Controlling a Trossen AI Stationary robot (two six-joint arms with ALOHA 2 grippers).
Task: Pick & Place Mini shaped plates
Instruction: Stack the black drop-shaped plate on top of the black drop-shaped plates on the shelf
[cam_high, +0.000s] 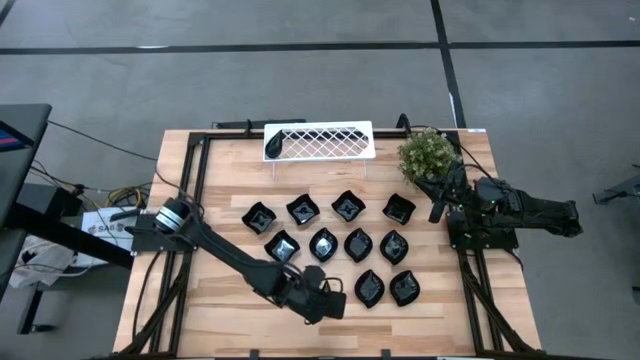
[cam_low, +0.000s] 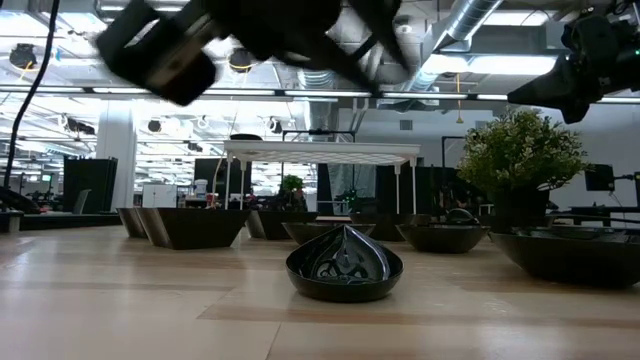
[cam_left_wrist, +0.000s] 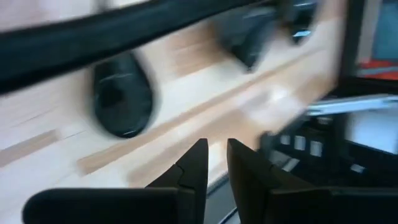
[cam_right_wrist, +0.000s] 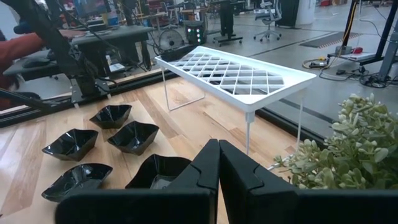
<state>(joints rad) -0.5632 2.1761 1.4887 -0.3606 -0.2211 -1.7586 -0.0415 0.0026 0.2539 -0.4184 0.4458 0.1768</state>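
Several glossy black mini shaped plates lie in rows on the wooden table (cam_high: 220, 300), among them one at the far left (cam_high: 258, 216) and two near ones (cam_high: 369, 287) (cam_high: 404, 288). Another dark plate (cam_high: 275, 146) sits at the left end of the white rack. My left gripper (cam_high: 338, 300) (cam_left_wrist: 216, 160) hangs over bare wood just left of the near plates. It is open by a narrow gap, with nothing between its fingers. An oval plate (cam_left_wrist: 122, 93) lies ahead of it. My right gripper (cam_right_wrist: 218, 163) waits shut at the table's right side, beside the plant.
The white lattice rack (cam_high: 320, 140) stands on thin legs at the far edge. A green bushy plant (cam_high: 428, 152) sits at the far right. A black frame (cam_high: 196, 180) runs around the table. Bare wood shows at the near left and along the near edge.
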